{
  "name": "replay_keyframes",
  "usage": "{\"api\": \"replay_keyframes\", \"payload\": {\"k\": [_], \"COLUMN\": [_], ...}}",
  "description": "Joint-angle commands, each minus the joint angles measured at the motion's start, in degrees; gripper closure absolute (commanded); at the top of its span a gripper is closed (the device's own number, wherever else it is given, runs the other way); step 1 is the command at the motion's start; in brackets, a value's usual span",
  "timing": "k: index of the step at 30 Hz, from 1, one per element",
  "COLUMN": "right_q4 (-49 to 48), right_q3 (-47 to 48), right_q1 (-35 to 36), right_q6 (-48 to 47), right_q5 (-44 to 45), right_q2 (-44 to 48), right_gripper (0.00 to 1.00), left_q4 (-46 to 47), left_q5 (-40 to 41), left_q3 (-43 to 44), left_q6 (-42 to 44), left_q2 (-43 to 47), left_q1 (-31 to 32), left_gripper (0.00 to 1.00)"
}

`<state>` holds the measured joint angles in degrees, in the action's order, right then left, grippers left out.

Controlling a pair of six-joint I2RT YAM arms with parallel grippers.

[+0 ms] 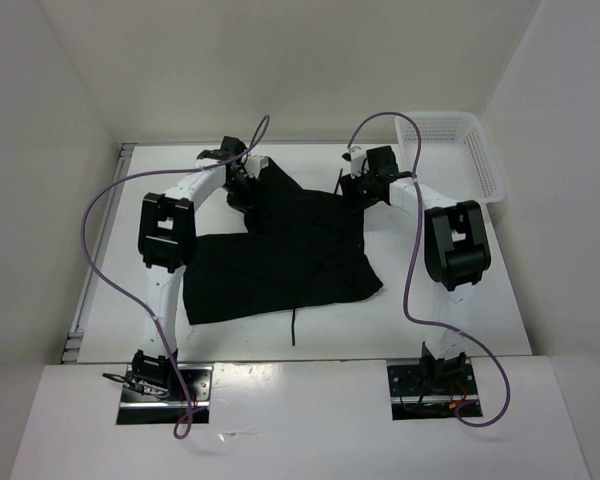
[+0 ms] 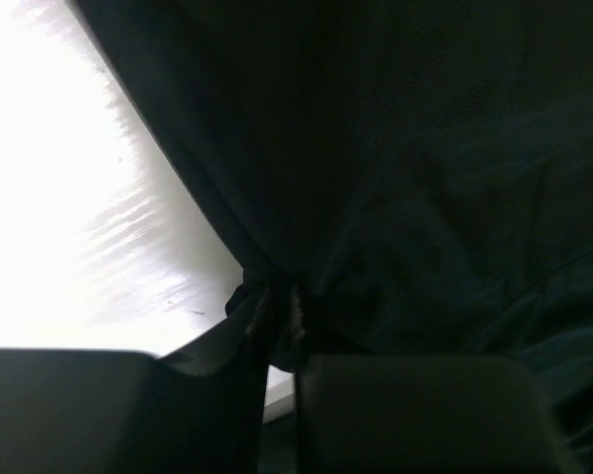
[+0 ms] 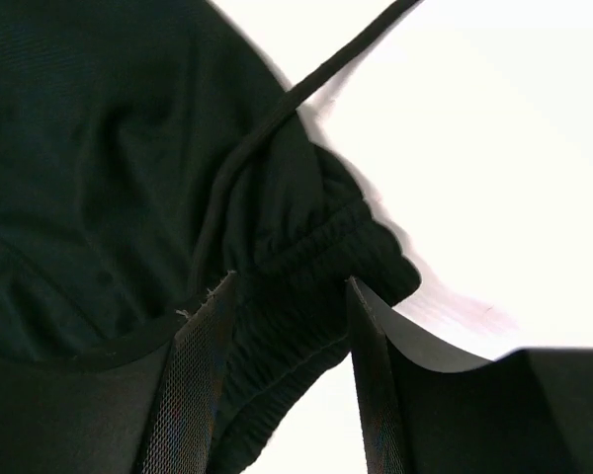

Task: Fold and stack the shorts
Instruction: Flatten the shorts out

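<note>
A white, smooth table point(image 1: 503, 286) is seen from above, and the shorts point(image 1: 280, 260) are spread over its middle as one wide black sheet. They are partly flat, with their breadth running left to right and creases gathered toward the far edge. A white plastic mesh basket point(image 1: 485, 165) stands at the far right corner, apart from the cloth.

The coming move is judged to turn on this: both claws are set at the far edge of the shorts, one at each far corner, and most of the cloth lies on the near side of them, toward the arm bases. A fold would therefore be drawn toward the near edge. Neither arm is clearly nearer to the cloth.

The left claw point(image 2: 277, 326) is drawn in narrow, with a bunched corner of soft, matte fabric pinched between its fingers. The right claw point(image 3: 289, 286) stands apart, astride the puckered elastic waistband. The band lies in the gap and is not seen to be squeezed by the fingers point(image 3: 193, 395), so no grip is judged there yet.

A thin, dark, flat drawstring point(image 3: 306, 79) runs from the waistband out over the bare table.
</note>
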<state>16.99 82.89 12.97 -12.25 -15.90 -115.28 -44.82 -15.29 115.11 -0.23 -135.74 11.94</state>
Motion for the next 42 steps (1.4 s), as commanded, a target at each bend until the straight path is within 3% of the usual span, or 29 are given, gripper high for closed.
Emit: {"api": "replay_keyframes", "payload": {"k": [1, 5, 9, 13, 19, 22, 25, 29, 35, 40, 42], "right_q4": [-4.7, -5.2, -6.6, -7.2, -7.9, -8.4, -8.4, -6.9, -2.1, 13.0, 17.8], "right_q3": [0.8, 0.3, 0.3, -0.3, -0.3, -0.3, 0.3, 2.4, 9.2, 7.8, 4.7], "right_q1": [0.3, 0.3, 0.9, 1.4, 3.1, 4.2, 5.4, 6.2, 7.2, 8.5, 10.6], "right_q6": [1.3, 1.4, 0.8, 0.8, -0.5, -1.6, -2.2, -4.7, -2.7, -9.2, -16.1], "right_q5": [2.9, 4.8, 7.8, 9.5, 10.6, 10.6, 10.1, 7.8, 1.0, -12.3, -14.7], "right_q2": [-1.8, -3.1, -3.1, -3.6, -4.2, -4.2, -4.2, -4.2, -3.5, 0.6, 2.1], "right_gripper": [0.46, 0.55, 0.69, 0.88, 0.97, 0.97, 0.97, 0.72, 0.55, 0.31, 0.23], "left_q4": [-1.0, -1.0, 0.4, 0.4, 0.4, 1.0, 1.0, 1.5, 2.0, 2.0, 2.0], "left_q5": [-1.1, -2.4, 2.5, 11.2, 14.4, 15.6, 12.5, 9.0, 10.4, 12.1, 12.7], "left_q3": [-3.7, -7.0, -8.5, -8.5, -12.4, -18.4, -22.6, -24.5, -23.3, -25.7, -27.6], "left_q6": [0.2, 0.2, 0.2, 0.2, 0.2, 0.2, 0.2, 0.2, 0.2, 0.2, 0.2], "left_q2": [1.6, 2.9, 5.8, 9.7, 17.5, 20.2, 21.7, 22.3, 21.7, 24.7, 25.8], "left_q1": [-0.3, -0.3, -1.0, -7.1, -11.9, -12.5, -13.6, -13.6, -16.7, -20.1, -20.1], "left_gripper": [0.85, 1.0, 1.0, 1.0, 1.0, 0.88, 0.53, 0.41, 0.39, 0.37, 0.37]}}
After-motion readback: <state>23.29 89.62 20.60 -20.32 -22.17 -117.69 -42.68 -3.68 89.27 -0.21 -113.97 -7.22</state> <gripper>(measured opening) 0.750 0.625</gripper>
